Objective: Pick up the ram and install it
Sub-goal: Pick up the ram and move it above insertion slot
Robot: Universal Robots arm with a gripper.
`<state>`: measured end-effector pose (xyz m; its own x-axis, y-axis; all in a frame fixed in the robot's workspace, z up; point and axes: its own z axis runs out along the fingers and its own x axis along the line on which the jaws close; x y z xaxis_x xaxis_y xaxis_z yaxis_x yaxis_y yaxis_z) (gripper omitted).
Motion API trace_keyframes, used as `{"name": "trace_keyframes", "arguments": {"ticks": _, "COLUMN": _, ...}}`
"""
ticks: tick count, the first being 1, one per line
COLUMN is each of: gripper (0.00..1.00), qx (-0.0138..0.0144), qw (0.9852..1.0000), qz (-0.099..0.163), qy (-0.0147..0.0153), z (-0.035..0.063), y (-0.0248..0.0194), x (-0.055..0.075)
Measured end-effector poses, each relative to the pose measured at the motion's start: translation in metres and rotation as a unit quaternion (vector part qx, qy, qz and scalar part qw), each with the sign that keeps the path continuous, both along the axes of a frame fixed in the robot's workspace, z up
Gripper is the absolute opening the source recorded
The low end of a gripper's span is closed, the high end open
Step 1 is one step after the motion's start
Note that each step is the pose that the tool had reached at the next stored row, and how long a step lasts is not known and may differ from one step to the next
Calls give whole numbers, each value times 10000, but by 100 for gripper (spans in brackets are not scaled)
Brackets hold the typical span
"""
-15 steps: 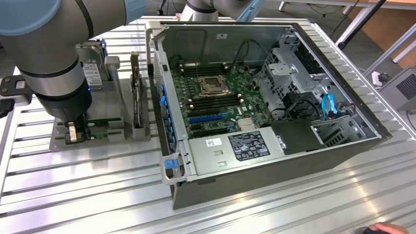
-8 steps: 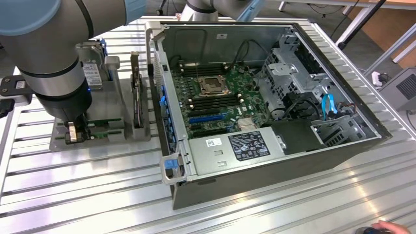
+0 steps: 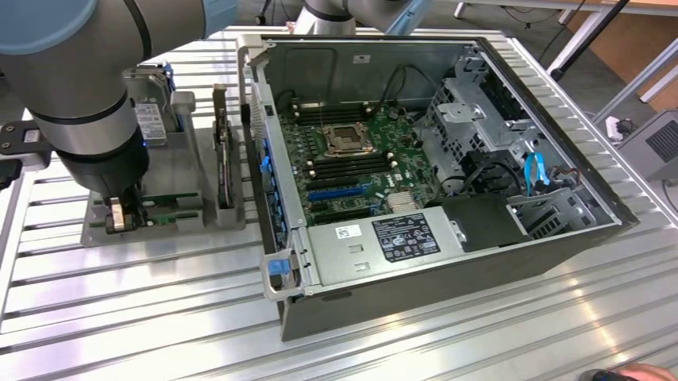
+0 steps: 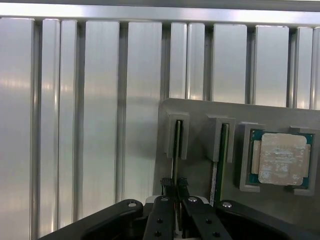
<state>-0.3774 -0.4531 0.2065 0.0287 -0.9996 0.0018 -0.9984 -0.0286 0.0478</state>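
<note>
One thin green ram [image 4: 176, 146], edge-on, pinched between jaws

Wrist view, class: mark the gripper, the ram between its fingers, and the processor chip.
gripper [image 4: 175, 186], wrist view, midway between its fingertips.
ram [image 4: 176, 150], wrist view, its green edge.
processor chip [image 4: 278, 159], wrist view, its metal lid.

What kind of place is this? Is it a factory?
Probably a robot workshop or lab: a robot arm over a rack of computer parts, beside an opened computer on a ribbed metal table.
</note>
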Motion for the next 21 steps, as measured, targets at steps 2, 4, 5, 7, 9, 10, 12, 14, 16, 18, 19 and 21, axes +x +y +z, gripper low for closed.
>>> {"name": "trace_keyframes", "arguments": {"ticks": 2, "gripper": 13, "qx": 1, "qw": 10000, "qz": 0, "qy": -1, "z": 60, "y": 0, "x": 0}}
{"name": "trace_keyframes", "arguments": {"ticks": 4, "gripper": 13, "qx": 1, "qw": 10000, "qz": 0, "qy": -1, "z": 143, "y": 2, "x": -3}}
{"name": "trace_keyframes", "arguments": {"ticks": 5, "gripper": 13, "qx": 1, "qw": 10000, "qz": 0, "qy": -1, "z": 202, "y": 2, "x": -5}}
{"name": "trace_keyframes", "arguments": {"ticks": 7, "gripper": 13, "qx": 1, "qw": 10000, "qz": 0, "qy": -1, "z": 301, "y": 3, "x": -6}}
{"name": "trace_keyframes", "arguments": {"ticks": 9, "gripper": 13, "qx": 1, "qw": 10000, "qz": 0, "qy": -1, "z": 365, "y": 3, "x": -7}}
{"name": "trace_keyframes", "arguments": {"ticks": 10, "gripper": 13, "qx": 1, "qw": 10000, "qz": 0, "qy": -1, "z": 396, "y": 3, "x": -7}}
{"name": "trace_keyframes", "arguments": {"ticks": 12, "gripper": 13, "qx": 0, "qw": 10000, "qz": 0, "qy": 0, "z": 442, "y": 4, "x": -7}}
{"name": "trace_keyframes", "arguments": {"ticks": 14, "gripper": 13, "qx": 1, "qw": 10000, "qz": 0, "qy": -1, "z": 486, "y": 4, "x": -7}}
{"name": "trace_keyframes", "arguments": {"ticks": 16, "gripper": 13, "qx": 1, "qw": 10000, "qz": 0, "qy": -1, "z": 529, "y": 4, "x": -7}}
{"name": "trace_keyframes", "arguments": {"ticks": 18, "gripper": 13, "qx": 1, "qw": 10000, "qz": 0, "qy": -1, "z": 574, "y": 4, "x": -7}}
{"name": "trace_keyframes", "arguments": {"ticks": 19, "gripper": 13, "qx": 1, "qw": 10000, "qz": 0, "qy": -1, "z": 596, "y": 4, "x": -7}}
{"name": "trace_keyframes", "arguments": {"ticks": 21, "gripper": 13, "qx": 0, "qw": 10000, "qz": 0, "qy": 0, "z": 640, "y": 4, "x": -7}}
